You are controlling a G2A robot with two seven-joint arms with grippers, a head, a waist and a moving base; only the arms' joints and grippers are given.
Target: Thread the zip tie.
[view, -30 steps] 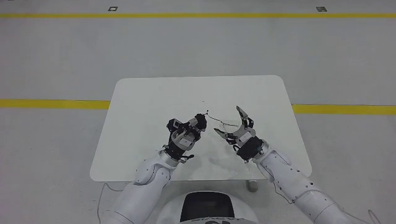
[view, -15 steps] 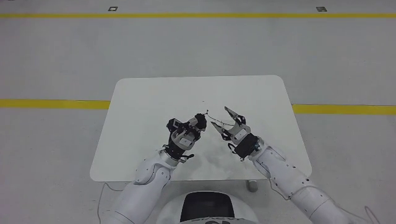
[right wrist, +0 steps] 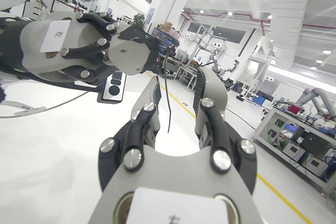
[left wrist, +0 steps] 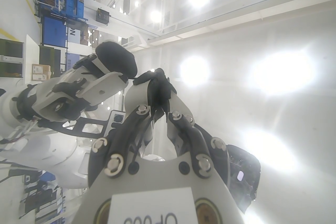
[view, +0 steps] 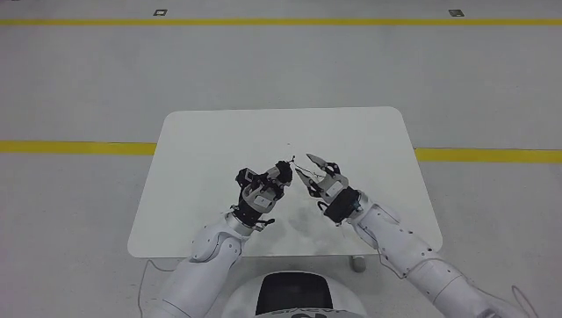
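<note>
1. One thin black zip tie [right wrist: 168, 93] is held in the air above the desk [view: 202, 142] and does not rest on it. One end is pinched, and the loose strap hangs free from there with a slight bend partway along.
2. The pinched end is gripped by the left claw [right wrist: 153, 50], whose fingers are pressed tight together on it. This end is probably kept fixed so that the free tail is presented steadily to the other arm.
3. The free tail is bracketed by the right claw [right wrist: 180, 74], which is partly open and closing. One finger stands on each side of the strap and neither touches it. The gap is presumably being narrowed so that so thin a strap can be caught without being knocked aside.
4. In the top view, the two claws are seen close together over the near middle of the desk with their tips turned toward each other. That closeness suits a hand-to-hand job done in the air.
5. Whether the tie's head lies inside the left claw cannot be told, as the fingers hide it. No closed loop is seen, so the threading is judged not yet done.
6. A gentle pinch near the tail's tip is judged to be needed next. A strap this limp could bend away or slip.
</note>
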